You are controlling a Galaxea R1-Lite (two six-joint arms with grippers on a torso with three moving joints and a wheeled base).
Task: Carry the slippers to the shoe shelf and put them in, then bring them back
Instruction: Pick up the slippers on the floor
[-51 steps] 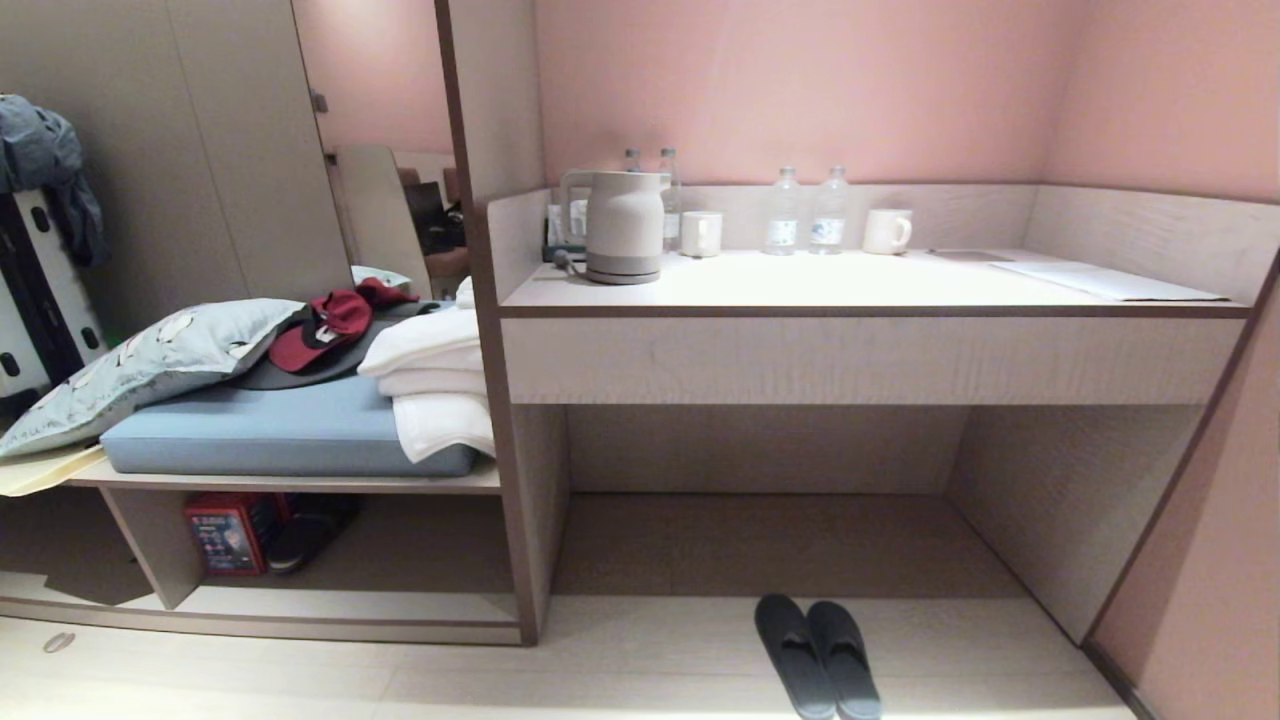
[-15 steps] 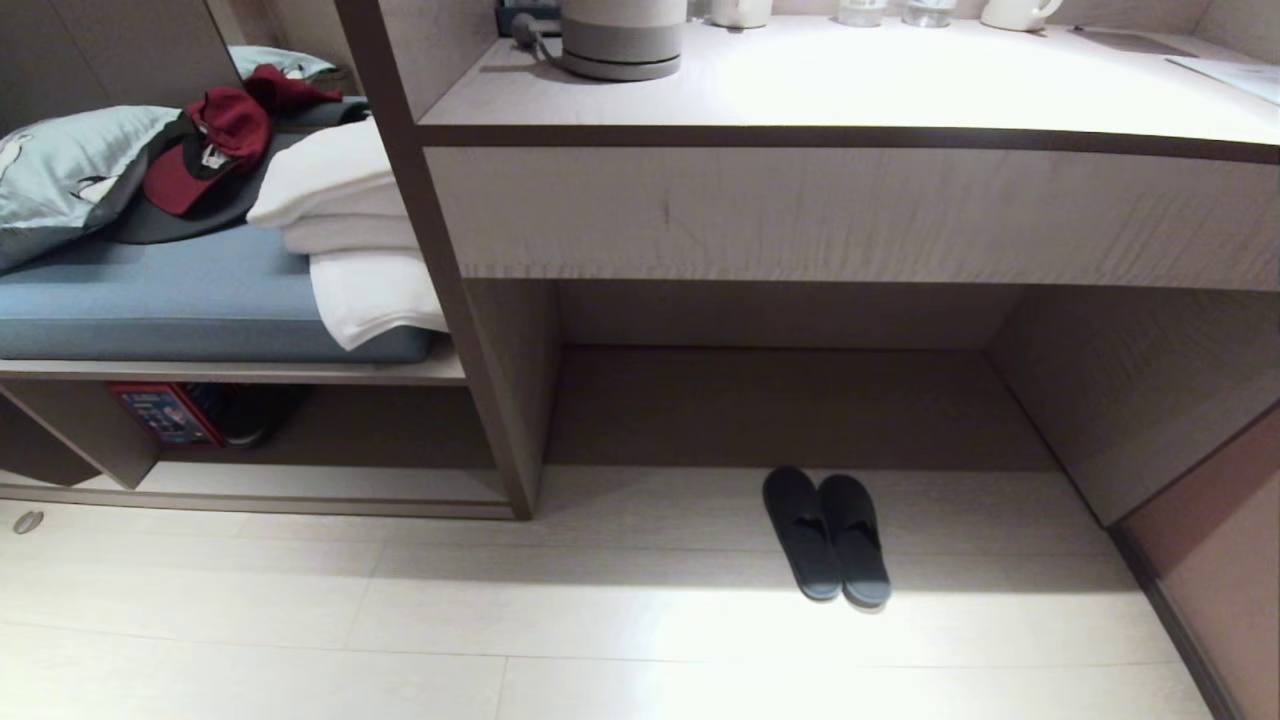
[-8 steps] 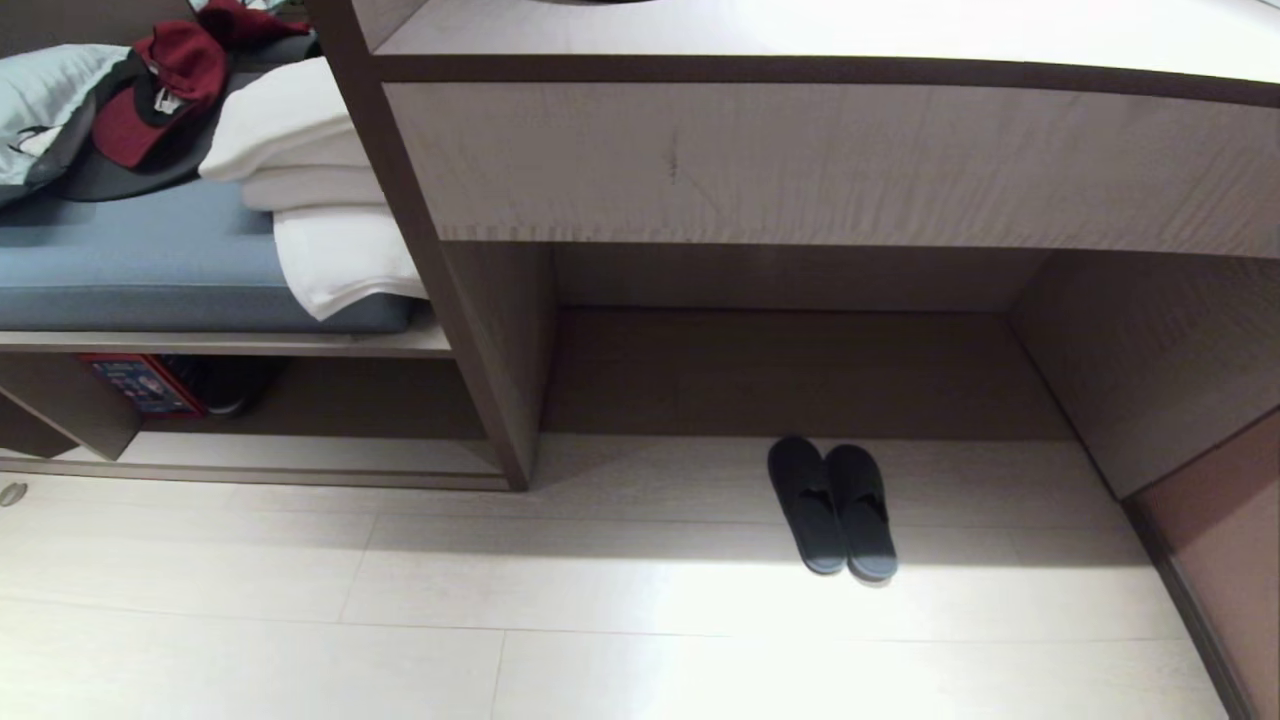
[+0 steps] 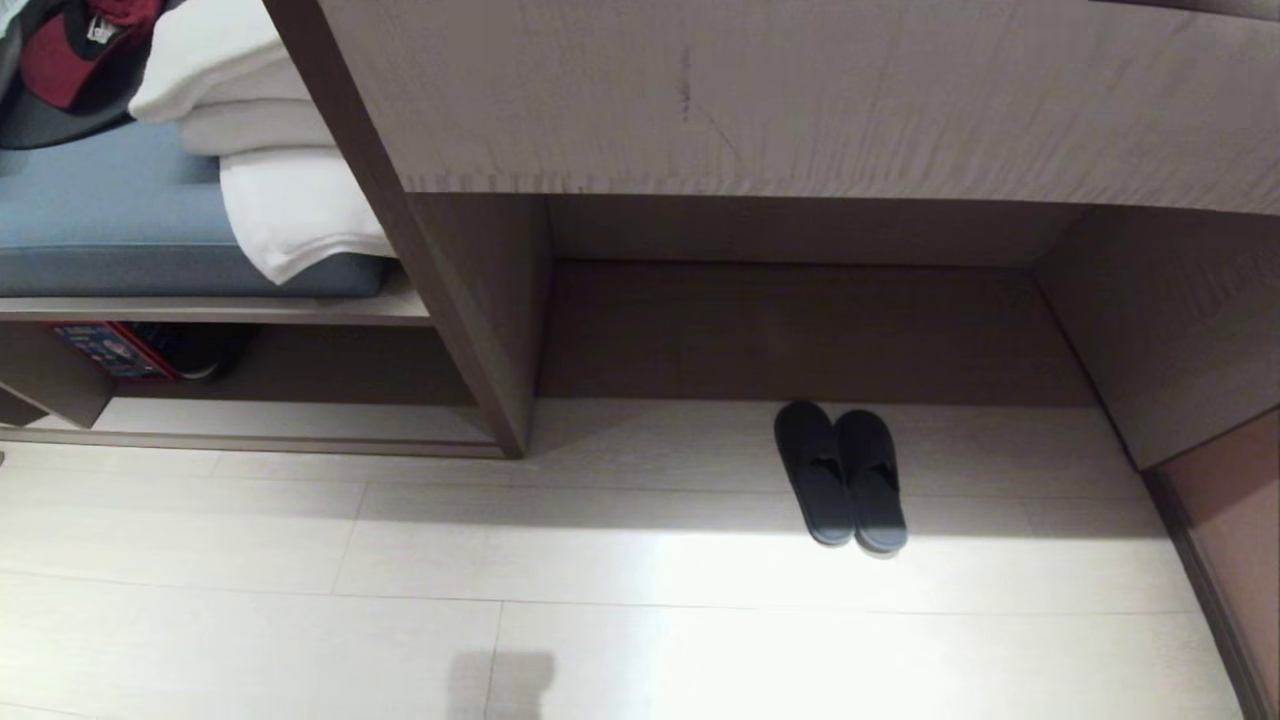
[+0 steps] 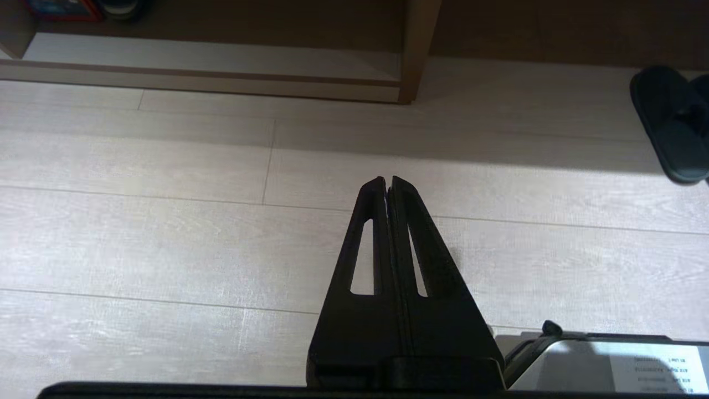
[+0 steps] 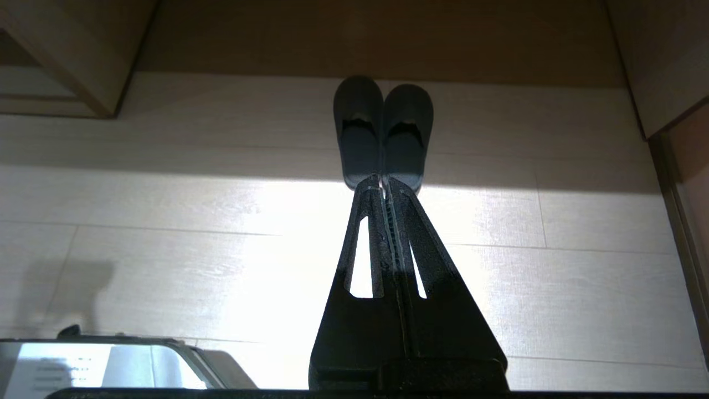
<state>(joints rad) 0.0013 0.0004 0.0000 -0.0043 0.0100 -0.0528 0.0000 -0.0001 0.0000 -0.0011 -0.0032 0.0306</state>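
The slippers (image 4: 842, 478), a dark grey pair, lie side by side on the pale floor at the mouth of the desk recess, toes toward it. They also appear in the right wrist view (image 6: 382, 130) and at the edge of the left wrist view (image 5: 673, 124). The shoe shelf (image 4: 290, 420) is the low cubby under the bench at the left, with a light bottom plank (image 5: 210, 58). My left gripper (image 5: 386, 180) hangs shut over bare floor. My right gripper (image 6: 382, 178) is shut and empty, above the floor short of the slippers' heels. Neither arm is in the head view.
The tall desk recess (image 4: 800, 320) stands behind the slippers. Folded white towels (image 4: 290, 210), a blue cushion (image 4: 110, 220) and a red cap (image 4: 70, 50) lie on the bench. A red box (image 4: 110, 350) and a black shoe (image 4: 200, 350) sit deep in the shelf. A side panel (image 4: 1230, 520) closes the right.
The head camera has tipped further down: the desk top and kettle have left the picture and more floor shows. The slippers lie where they were.
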